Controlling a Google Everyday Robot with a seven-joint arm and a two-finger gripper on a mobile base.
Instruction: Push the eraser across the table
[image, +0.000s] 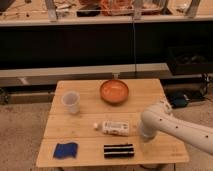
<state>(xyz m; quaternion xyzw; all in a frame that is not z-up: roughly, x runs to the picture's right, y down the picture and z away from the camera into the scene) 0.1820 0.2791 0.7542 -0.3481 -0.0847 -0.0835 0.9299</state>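
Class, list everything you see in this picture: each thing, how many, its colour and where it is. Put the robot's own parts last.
table: one, light wood, centre of view
bowl: one, orange, far middle of the table
cup: one, pale, far left of the table
bottle: one, white, lying on its side, middle
eraser: one, black with pale stripes, near edge, in front of the bottle
pad: one, blue, near left corner
arm: one, white, reaching in from the right
claw: one, at the arm's end, just right of the bottle

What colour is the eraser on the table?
The eraser is black with pale stripes, camera view; the gripper hangs beside the white bottle.
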